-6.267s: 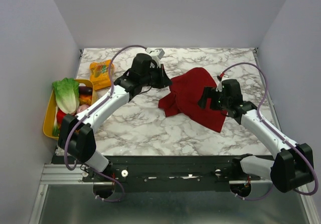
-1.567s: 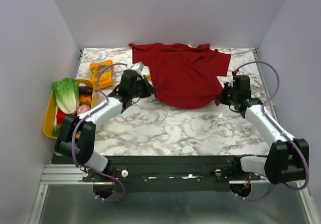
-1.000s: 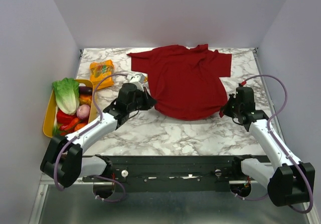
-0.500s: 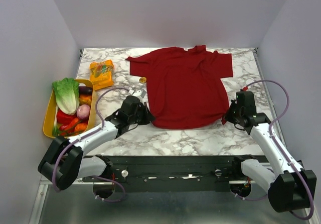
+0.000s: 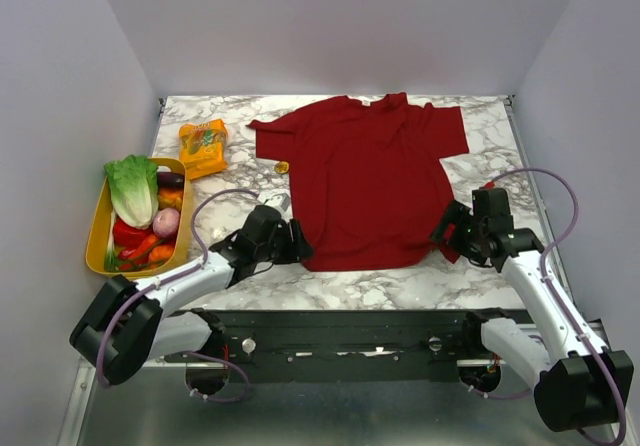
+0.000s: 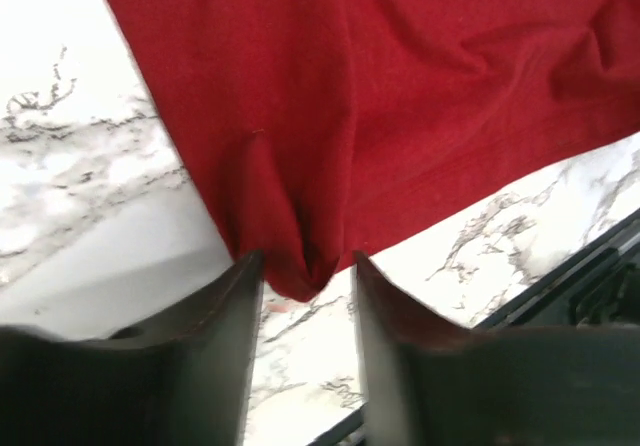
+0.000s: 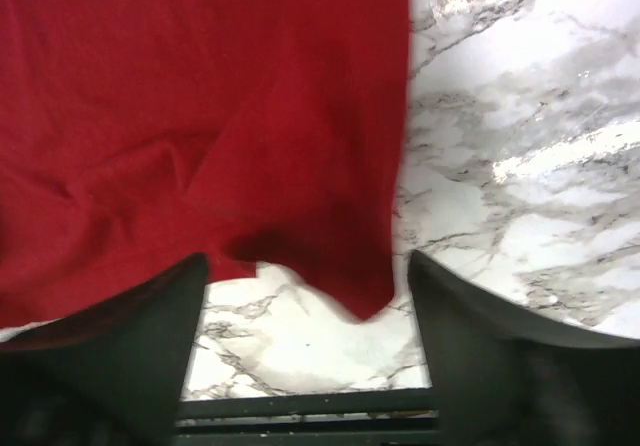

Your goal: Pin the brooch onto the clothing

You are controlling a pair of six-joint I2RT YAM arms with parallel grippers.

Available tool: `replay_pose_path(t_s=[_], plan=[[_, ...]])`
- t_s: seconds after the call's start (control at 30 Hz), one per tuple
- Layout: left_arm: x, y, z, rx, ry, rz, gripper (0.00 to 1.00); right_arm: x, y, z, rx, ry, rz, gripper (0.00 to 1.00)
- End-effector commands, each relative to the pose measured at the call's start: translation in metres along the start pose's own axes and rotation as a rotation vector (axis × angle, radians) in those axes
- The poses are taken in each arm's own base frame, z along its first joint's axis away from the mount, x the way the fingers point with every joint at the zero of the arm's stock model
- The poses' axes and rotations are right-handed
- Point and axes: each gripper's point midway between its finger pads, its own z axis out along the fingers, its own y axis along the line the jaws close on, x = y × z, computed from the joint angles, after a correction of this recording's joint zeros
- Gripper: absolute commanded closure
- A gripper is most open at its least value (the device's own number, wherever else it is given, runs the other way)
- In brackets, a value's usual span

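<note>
Dark red T-shirt (image 5: 365, 181): soft knit, spread flat on the veined white marble tabletop (image 5: 380, 288), with faint creases near the hem. Left gripper (image 6: 306, 258): dark tapered fingers partly spread, the shirt's puckered bottom corner lying between them. Right gripper (image 7: 308, 261): fingers wide apart, the opposite hem corner lying loose in the gap. Brooch (image 5: 283, 166): small, round, yellow-gold, on bare marble beyond the left gripper, just beside the sleeve edge.
</note>
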Motion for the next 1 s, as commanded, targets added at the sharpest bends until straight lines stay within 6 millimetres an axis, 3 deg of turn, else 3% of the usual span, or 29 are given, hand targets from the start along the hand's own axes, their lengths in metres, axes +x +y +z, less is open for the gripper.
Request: replay_pose_path(t_s=[0.0,0.1,0.17,0.2,0.27,0.3,0.37,0.4,0.43,0.5,0.53,0.57,0.6,0.67,0.7,0.73,0.8,0.83,0.9,0.97], plan=[[-0.024,-0.014,-0.008,0.020,-0.085,0.049,0.21,-0.011,0.012,-0.016,-0.042,-0.008,-0.030,0.00],[-0.061,-0.027,-0.017,0.001,-0.195,0.098,0.01,-0.035,0.021,-0.020,-0.061,-0.082,-0.076,0.00],[-0.086,-0.024,-0.017,-0.073,-0.243,0.131,0.01,-0.057,0.035,-0.024,-0.098,-0.140,-0.097,0.00],[-0.115,-0.037,-0.024,-0.082,-0.288,0.165,0.01,-0.063,0.039,-0.025,-0.107,-0.151,-0.100,0.00],[-0.137,-0.035,-0.015,-0.144,-0.293,0.180,0.01,-0.076,0.053,-0.017,-0.144,-0.160,-0.107,0.00],[-0.164,-0.050,-0.019,-0.134,-0.330,0.189,0.01,-0.083,0.060,-0.016,-0.159,-0.171,-0.111,0.00],[-0.185,-0.034,-0.004,-0.202,-0.309,0.181,0.01,-0.090,0.071,-0.002,-0.185,-0.150,-0.122,0.00],[-0.210,-0.043,-0.006,-0.191,-0.342,0.177,0.02,-0.097,0.077,0.000,-0.200,-0.152,-0.129,0.00],[-0.220,-0.022,0.006,-0.235,-0.321,0.151,0.03,-0.098,0.083,0.003,-0.217,-0.144,-0.138,0.00],[-0.250,-0.021,0.008,-0.242,-0.346,0.133,0.06,-0.097,0.086,0.018,-0.211,-0.103,-0.158,0.00],[-0.254,-0.006,0.021,-0.277,-0.322,0.118,0.06,-0.099,0.090,0.022,-0.220,-0.102,-0.168,0.01],[-0.267,0.009,0.022,-0.307,-0.331,0.098,0.06,-0.095,0.090,0.030,-0.216,-0.081,-0.180,0.01],[-0.285,0.010,0.019,-0.318,-0.358,0.090,0.07,-0.093,0.090,0.034,-0.213,-0.067,-0.184,0.01],[-0.293,0.029,0.038,-0.338,-0.332,0.072,0.07,-0.088,0.091,0.042,-0.217,-0.040,-0.194,0.02],[-0.313,0.035,0.036,-0.336,-0.360,0.050,0.07,-0.082,0.089,0.049,-0.208,-0.014,-0.192,0.02],[-0.309,0.046,0.056,-0.324,-0.317,0.036,0.08,-0.079,0.092,0.052,-0.220,-0.007,-0.200,0.03],[-0.329,0.054,0.062,-0.321,-0.329,0.008,0.11,-0.071,0.088,0.060,-0.212,0.020,-0.198,0.04],[-0.324,0.065,0.080,-0.316,-0.290,-0.009,0.13,-0.068,0.089,0.064,-0.213,0.034,-0.199,0.04],[-0.343,0.065,0.088,-0.302,-0.309,-0.009,0.19,-0.063,0.089,0.068,-0.216,0.048,-0.199,0.05],[-0.339,0.084,0.112,-0.320,-0.267,-0.020,0.27,-0.057,0.089,0.075,-0.207,0.073,-0.205,0.05]])
